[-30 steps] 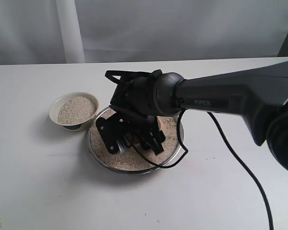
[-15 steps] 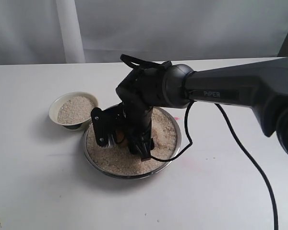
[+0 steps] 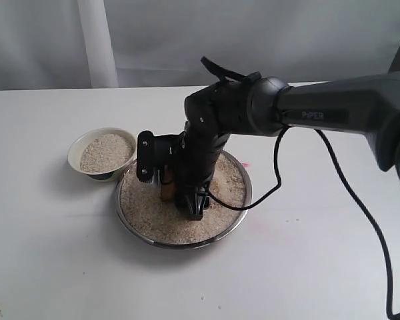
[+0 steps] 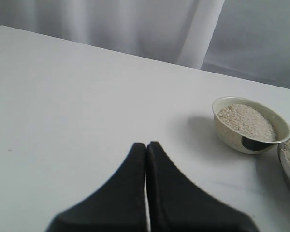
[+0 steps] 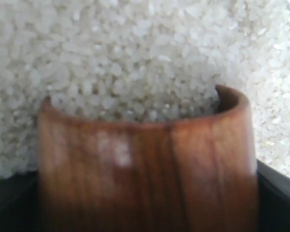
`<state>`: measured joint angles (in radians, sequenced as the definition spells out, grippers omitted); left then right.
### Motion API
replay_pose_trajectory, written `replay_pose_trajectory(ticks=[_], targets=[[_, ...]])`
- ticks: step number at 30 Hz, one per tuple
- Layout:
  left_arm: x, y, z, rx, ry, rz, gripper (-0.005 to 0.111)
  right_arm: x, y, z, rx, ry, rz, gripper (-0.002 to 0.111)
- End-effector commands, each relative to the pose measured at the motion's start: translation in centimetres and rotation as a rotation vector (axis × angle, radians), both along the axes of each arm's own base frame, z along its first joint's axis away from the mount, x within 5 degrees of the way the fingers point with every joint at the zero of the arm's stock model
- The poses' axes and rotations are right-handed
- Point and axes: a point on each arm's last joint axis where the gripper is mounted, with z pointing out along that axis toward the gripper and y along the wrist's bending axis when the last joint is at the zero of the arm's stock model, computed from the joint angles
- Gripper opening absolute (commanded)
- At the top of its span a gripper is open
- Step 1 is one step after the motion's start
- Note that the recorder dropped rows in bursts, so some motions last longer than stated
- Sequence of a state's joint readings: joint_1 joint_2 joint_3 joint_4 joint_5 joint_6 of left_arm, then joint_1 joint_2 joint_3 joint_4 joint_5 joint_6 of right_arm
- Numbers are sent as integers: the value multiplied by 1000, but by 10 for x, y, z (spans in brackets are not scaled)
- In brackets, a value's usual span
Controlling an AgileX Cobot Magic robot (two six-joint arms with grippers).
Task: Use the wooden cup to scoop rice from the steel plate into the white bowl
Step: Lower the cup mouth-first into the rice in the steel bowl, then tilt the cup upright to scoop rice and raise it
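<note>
Right wrist view: the wooden cup [image 5: 145,164], held between the jaws, is now swung upright and dug into the rice [image 5: 135,53] ahead, so scooping is begun.

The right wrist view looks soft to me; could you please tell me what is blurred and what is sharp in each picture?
Right wrist view: the wooden cup, close to the lens, is blurred; the rice behind it is sharper. Left wrist view: the dark fingers are soft, the white bowl crisp. Exterior view: even light, faint shadows on the table.
</note>
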<state>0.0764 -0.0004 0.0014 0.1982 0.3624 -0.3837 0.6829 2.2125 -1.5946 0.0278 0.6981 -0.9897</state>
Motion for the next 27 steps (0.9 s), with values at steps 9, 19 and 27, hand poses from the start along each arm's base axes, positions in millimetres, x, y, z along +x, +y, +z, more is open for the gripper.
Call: replay_pose_trajectory(ticks=[9,19,27], targets=[[0,-1,1,-10,-8,-7,0,5,-17,-6,233,38,-69,0],[0,-1,1,-10,-8,-7,0,5,-43,-17,374,62,-128,0],[0,-1,1,-10,-8,-7,0,3,-42,-18,610,180,-394,0]])
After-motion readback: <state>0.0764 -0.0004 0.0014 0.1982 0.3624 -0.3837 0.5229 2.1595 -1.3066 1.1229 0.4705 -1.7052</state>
